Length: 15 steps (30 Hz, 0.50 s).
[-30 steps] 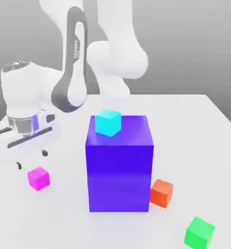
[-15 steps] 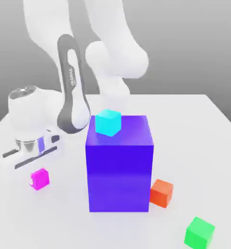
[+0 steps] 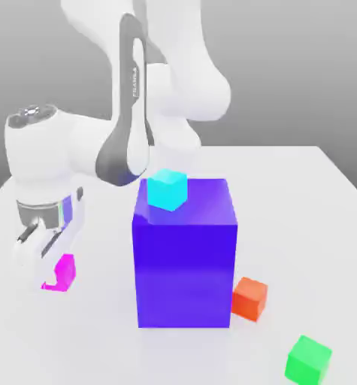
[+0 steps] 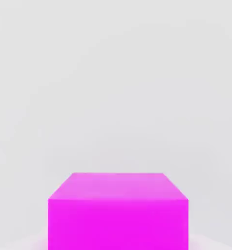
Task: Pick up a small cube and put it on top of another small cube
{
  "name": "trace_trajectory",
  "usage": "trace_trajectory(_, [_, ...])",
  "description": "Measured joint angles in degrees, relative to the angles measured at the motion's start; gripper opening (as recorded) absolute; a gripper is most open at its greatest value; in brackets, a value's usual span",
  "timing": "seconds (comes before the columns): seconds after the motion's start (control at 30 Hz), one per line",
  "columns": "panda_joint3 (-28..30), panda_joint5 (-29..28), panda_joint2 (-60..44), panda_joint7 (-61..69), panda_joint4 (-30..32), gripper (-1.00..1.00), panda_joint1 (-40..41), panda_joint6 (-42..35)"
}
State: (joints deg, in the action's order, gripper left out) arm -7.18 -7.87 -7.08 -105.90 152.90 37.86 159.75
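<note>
Claw [image 3: 44, 265] stands low over the white worktop [image 3: 316, 225] at the exterior view's left, pointing down, fingers drawn together. I read it as pinching the small plain magenta-pink cube [image 3: 61, 274], which sits directly at its tip on or just off the worktop; the hand view shows that cube [image 4: 117, 212] close up with one flat face square to the camera. Contact itself I cannot confirm from either view.

The cube has no long axis: all sides look equal, so no wrist alignment beyond the present one is called for. Its edges lie roughly parallel to those of the large glossy blue-purple block [image 3: 184, 252].

The deciding relation, in my judgement, is height and sideways offset. The nearest small candidate, a cyan cube [image 3: 167, 189], rests on top of the blue-purple block, above and toward the exterior view's right of the claw. A small orange cube [image 3: 249, 297] sits beside the block's far side, and a small green cube [image 3: 309, 359] lies well apart.
</note>
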Motion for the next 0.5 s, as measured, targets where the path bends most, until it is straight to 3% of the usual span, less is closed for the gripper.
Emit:
trace_trajectory(0.27, [-4.3,-11.6,-5.1,20.9,-9.4,-1.0,-3.0,-4.7])
trace_trajectory(0.5, [-10.6,-11.3,-6.3,8.2,-14.2,-1.0,-13.5,-8.6])
